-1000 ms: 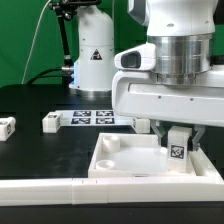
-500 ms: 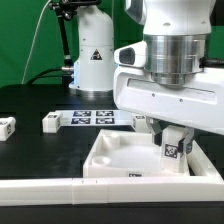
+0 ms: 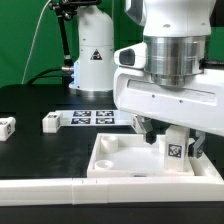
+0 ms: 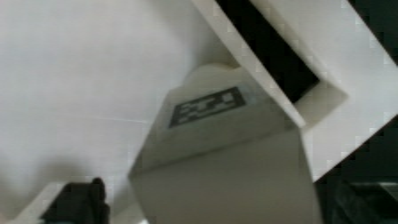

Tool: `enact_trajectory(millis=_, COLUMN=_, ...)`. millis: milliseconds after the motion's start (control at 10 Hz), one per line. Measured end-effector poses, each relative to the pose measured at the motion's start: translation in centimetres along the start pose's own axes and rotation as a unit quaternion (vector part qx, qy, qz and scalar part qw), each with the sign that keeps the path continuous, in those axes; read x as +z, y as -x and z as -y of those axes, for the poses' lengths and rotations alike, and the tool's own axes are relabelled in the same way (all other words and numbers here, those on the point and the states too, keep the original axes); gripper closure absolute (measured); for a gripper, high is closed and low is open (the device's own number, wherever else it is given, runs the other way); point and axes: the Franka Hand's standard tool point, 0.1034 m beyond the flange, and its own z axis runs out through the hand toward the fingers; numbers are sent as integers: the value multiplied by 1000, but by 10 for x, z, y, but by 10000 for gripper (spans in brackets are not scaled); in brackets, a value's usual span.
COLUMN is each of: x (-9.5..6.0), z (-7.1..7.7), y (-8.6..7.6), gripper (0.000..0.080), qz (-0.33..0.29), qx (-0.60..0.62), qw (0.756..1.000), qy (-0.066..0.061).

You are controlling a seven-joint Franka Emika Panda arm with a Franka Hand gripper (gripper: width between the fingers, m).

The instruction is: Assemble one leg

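The small white plastic rectangular leg block with a black-and-white tag (image 3: pixel 177 147) sits loose in the end effector (image 3: pixel 175 135), fingers open wide around its sides. It stands at the exterior view's right front corner of the large flat white square panel with round corner sockets (image 3: pixel 120 155). Whether its lower end already sits in its socket, I cannot tell; the block itself hides that spot.

Risks, as a judgement:
- The leg could miss the socket and land on the rim if it comes down slightly off; it would then jam or tip.
- The panel lies loose on the black surface (image 3: pixel 40 150), so a sideways push from a misaligned leg could slide it.
- The open grip may let the block twist between the fingers under insertion load.
- The arm body blocks most of the exterior view's right side, so alignment is hard to check.

Orientation: the leg's long axis stands near vertical, with a slight lean possible. Its tagged face points toward the exterior camera. In the wrist view the leg (image 4: pixel 222 130) runs lengthwise away from the camera toward the panel, tag (image 4: pixel 206 104) facing sideways.

Two other small white blocks (image 3: pixel 6 126) (image 3: pixel 51 122) lie well apart on the surface, near the marker board (image 3: pixel 95 117).
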Motion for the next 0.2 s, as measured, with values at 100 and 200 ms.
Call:
enact_trajectory(millis=100, x=0, z=0, y=0, gripper=151, qz=0, qx=0, qw=1000, qy=0)
enact_trajectory(millis=200, x=0, z=0, y=0, gripper=151, qz=0, qx=0, qw=1000, qy=0)
